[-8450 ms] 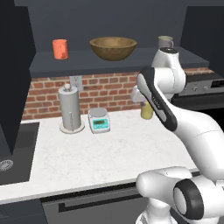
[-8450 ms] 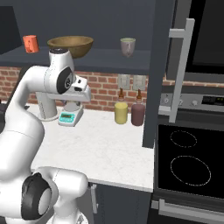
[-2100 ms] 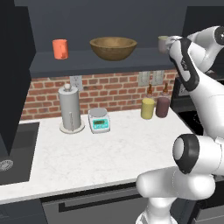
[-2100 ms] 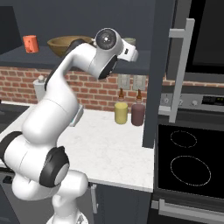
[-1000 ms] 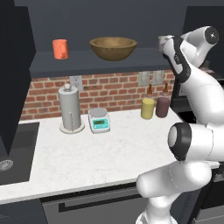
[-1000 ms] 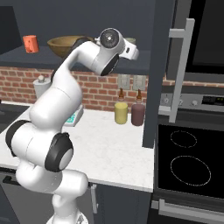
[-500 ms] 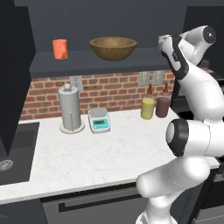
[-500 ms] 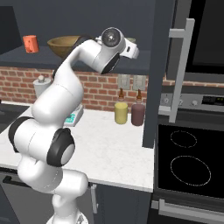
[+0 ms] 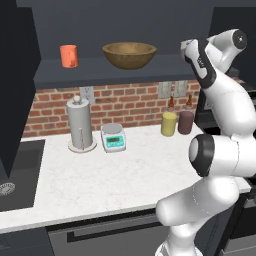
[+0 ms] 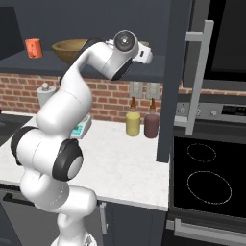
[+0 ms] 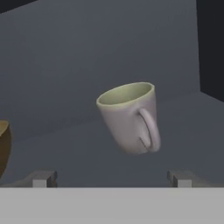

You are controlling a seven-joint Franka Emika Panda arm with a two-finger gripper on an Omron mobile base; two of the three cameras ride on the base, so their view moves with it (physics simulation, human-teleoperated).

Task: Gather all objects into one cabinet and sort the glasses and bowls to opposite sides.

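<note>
Grey-beige mug (image 11: pixel 131 117) stands on the dark cabinet shelf (image 9: pixel 105 67), right of the wooden bowl (image 9: pixel 129 54) and orange cup (image 9: pixel 69 55). Facing it, the gripper (image 11: pixel 111 178) has its jaws spread wide and empty, the mug ahead of them. This looks like the approach; next it must advance and close on the mug.

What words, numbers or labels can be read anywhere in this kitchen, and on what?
None can be read.
Small scale: pale display panel, no digits legible.
Oven control panel: faint marks, too small and blurred to read.
Mug, orange cup, wooden bowl and the two canisters: plain, no print.
</note>
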